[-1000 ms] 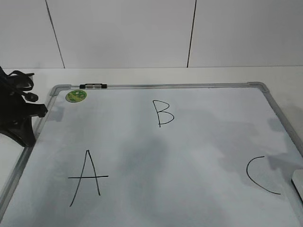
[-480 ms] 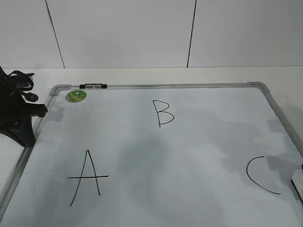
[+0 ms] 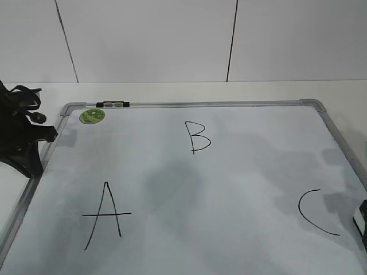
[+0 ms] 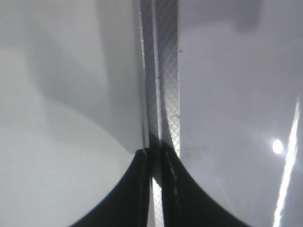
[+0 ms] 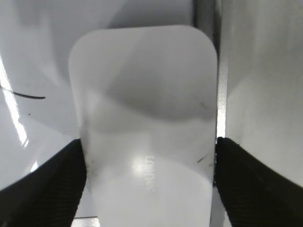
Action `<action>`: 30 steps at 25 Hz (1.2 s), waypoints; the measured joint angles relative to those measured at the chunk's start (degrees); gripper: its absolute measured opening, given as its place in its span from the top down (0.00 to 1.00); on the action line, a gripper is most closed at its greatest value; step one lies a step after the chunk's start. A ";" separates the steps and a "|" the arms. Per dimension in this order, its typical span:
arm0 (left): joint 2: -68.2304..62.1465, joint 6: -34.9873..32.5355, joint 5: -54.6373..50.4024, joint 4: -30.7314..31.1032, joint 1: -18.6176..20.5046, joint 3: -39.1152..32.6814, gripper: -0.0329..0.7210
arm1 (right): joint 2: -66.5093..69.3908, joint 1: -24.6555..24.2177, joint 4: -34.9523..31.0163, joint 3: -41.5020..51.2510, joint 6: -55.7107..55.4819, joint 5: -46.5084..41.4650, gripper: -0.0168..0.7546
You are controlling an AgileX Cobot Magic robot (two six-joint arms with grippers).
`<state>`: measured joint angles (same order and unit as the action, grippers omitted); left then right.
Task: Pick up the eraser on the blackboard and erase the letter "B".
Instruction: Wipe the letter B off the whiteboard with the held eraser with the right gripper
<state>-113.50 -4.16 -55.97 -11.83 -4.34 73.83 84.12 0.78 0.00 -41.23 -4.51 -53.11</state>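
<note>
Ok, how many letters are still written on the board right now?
3. "A" sits front-left, the letter "B" top-middle and untouched, "C" front-right beside the eraser. The board's near edge is cropped, so more could be hidden.

White panelled wall (image 3: 149, 40), dark seams; white table (image 3: 189, 90).

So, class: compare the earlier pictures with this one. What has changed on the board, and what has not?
The eraser at the board's right edge shows less and less in the exterior view, with something dark now over it. The right gripper has its jaws on either side of it. The letter "B", A, C and left arm look unchanged.
</note>
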 joint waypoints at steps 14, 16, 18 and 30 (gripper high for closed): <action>0.00 0.00 0.00 0.00 0.00 0.00 0.93 | 1.02 0.00 0.00 -0.12 0.53 0.30 0.19; 0.00 0.00 0.00 0.00 0.00 0.00 0.93 | 1.16 0.00 0.00 -0.23 0.78 0.30 0.20; 0.00 0.00 0.00 0.00 0.00 0.00 0.93 | 1.35 0.00 0.00 -0.34 0.78 0.20 0.20; 0.00 0.00 0.00 0.00 0.00 0.00 0.93 | 1.44 0.00 0.00 -0.43 1.22 -0.31 0.24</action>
<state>-113.50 -4.16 -55.97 -11.83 -4.34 73.83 85.56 0.78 0.00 -41.65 -3.29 -53.43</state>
